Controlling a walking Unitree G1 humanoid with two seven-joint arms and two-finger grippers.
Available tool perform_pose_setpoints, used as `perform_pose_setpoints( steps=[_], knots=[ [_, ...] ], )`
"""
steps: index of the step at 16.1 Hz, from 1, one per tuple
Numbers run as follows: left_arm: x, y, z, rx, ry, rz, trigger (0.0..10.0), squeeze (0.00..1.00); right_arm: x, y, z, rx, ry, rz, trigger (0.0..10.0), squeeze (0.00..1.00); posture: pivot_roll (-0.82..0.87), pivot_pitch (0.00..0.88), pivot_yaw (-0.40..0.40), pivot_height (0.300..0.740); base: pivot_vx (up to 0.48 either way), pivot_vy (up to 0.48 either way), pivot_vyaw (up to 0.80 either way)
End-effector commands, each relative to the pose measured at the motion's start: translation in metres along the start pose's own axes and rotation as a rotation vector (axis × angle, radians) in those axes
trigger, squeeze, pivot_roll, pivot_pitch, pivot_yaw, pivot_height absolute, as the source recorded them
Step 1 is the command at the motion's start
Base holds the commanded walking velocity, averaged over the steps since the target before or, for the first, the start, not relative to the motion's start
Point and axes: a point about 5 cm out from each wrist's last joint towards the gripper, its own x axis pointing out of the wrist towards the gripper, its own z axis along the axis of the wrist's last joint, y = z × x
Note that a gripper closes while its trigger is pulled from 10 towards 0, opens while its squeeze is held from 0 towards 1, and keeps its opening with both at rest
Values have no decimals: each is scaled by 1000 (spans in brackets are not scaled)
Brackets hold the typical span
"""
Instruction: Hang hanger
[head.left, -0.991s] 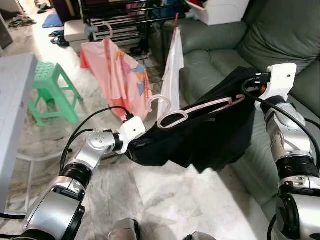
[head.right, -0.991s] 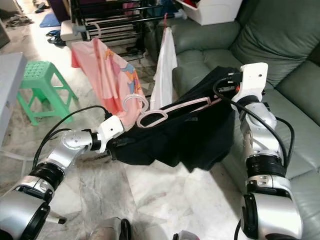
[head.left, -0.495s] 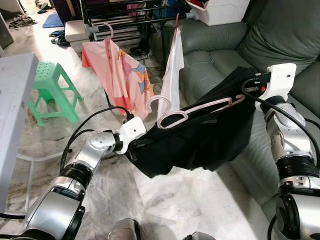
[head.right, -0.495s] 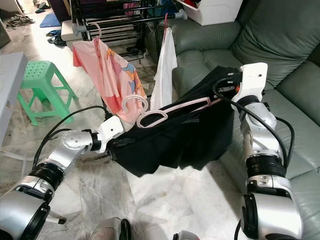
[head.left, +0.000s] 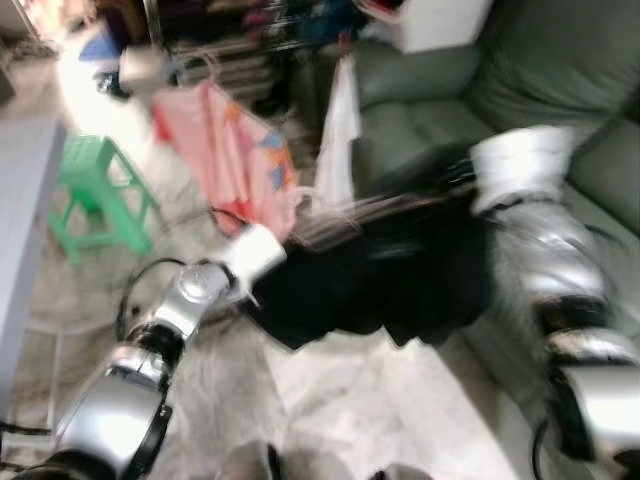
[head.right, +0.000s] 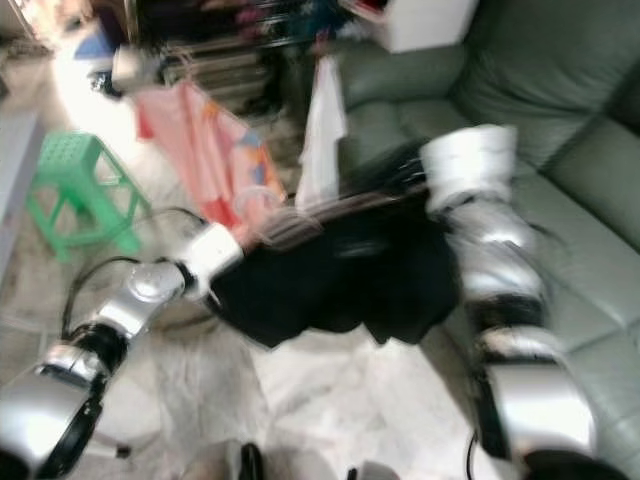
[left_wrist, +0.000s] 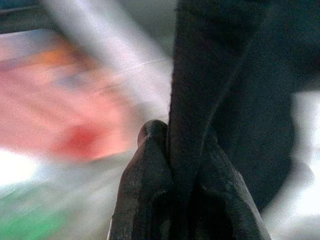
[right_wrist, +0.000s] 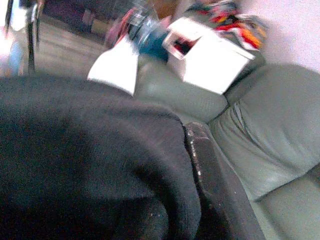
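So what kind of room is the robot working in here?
Most likely a home living room also used for drying laundry. A green sofa stands on the right, a clothes rack carries a pink garment, and a green plastic stool sits on the marble floor.

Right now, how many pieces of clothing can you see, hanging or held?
3. A pink garment and a white one hang at the rack; a black garment is held between both grippers. Blur may hide others on the rack.
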Motion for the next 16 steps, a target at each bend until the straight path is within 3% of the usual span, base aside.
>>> perform_pose_setpoints(
  steps=[1,4,7,11,12,13,14,16],
  knots=[
    [-21,15,-54,-45,231,150,0,0,-3,-34,-4,-52,32,-171,0,0,-55,0,62,740,0,0,0],
    [-22,15,-56,-57,224,187,0,0,-10,-23,-23,-25,100,-126,0,0,-43,0,65,740,0,0,0],
    [-22,12,-60,-80,246,228,0,0,-8,-9,-26,-84,85,-106,0,0,-39,0,83,740,0,0,0],
    [-7,-33,-45,-126,172,57,0,0,1,20,-10,30,27,-88,235,0,-43,0,79,740,0,0,0],
    [-3,-47,-39,-134,146,22,0,0,4,33,-6,91,31,-90,1647,0,-38,0,70,740,0,0,0],
    [0,-60,-33,-137,122,-6,0,0,5,50,-4,122,44,-71,4784,0,-35,0,64,740,0,0,0],
    [1,-67,-30,-145,111,-23,0,0,6,62,-2,141,50,-51,9608,0,-34,0,63,740,0,0,0],
    [2,-83,-27,-143,106,-59,0,0,6,92,7,121,40,23,10000,0,-29,0,58,740,0,0,0]
  ],
)
